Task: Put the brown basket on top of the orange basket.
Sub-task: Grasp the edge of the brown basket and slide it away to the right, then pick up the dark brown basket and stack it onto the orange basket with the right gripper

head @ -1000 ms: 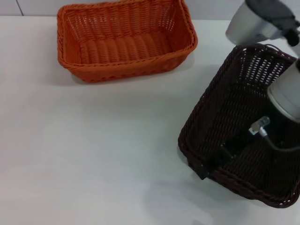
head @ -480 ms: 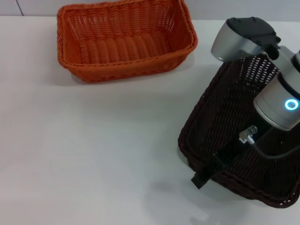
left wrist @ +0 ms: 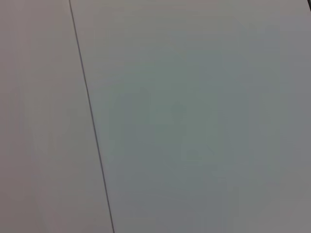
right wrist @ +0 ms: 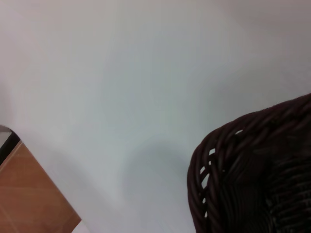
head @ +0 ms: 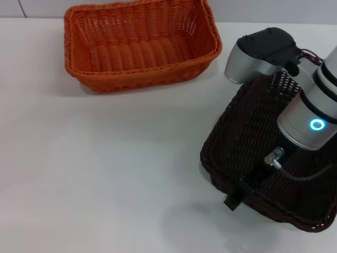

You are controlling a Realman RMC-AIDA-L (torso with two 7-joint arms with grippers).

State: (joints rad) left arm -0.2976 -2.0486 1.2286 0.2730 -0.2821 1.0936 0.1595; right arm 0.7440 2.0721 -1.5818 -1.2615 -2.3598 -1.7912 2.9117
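The orange basket [head: 139, 47] stands upright on the white table at the far left, with nothing in it. Over at the right is the brown basket [head: 247, 132], its near corner resting on the table with a shadow beside it. My right gripper [head: 238, 192] is closing on that basket's near rim, one finger inside and one outside. The right arm's silver body lies across the basket and hides much of its inside. A corner of the brown basket [right wrist: 252, 174] also shows in the right wrist view. My left gripper is out of view.
White table [head: 105, 168] stretches between the two baskets. The right wrist view shows the table's edge with brown floor [right wrist: 29, 194] beyond it. In the left wrist view there is only pale surface with a thin seam [left wrist: 92, 121].
The right arm has come down over the brown basket. The basket has stayed in about the same place with the gripper on its rim. The orange basket has not moved.
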